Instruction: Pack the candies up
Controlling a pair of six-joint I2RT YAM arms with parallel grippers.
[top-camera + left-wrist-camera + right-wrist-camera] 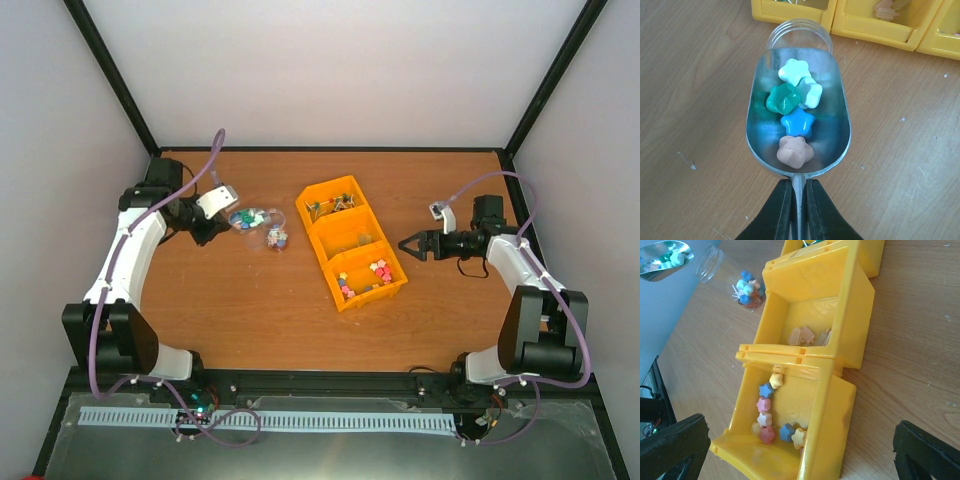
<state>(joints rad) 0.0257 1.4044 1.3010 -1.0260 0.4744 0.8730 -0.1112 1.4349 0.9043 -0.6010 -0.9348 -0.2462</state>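
My left gripper [798, 186] is shut on the handle of a metal scoop [760, 100]. The scoop holds several star-shaped candies [796, 121], white, green, blue and pink. Its tip sits at the mouth of a clear jar [799, 31] standing upright. In the top view the scoop [244, 217] is just left of the jar [272, 236], which holds more candies [747, 289]. More candies [765, 410] lie in the near compartment of the yellow bin row [375, 296]. My right gripper [410, 245] is open and empty, just right of that compartment.
The middle compartment [860, 295] holds a few pale pieces [807, 335]. The far compartment holds darker small items [332, 206]. The bin row runs diagonally across the middle of the wooden table [250, 320]. Black frame posts stand at the table's corners.
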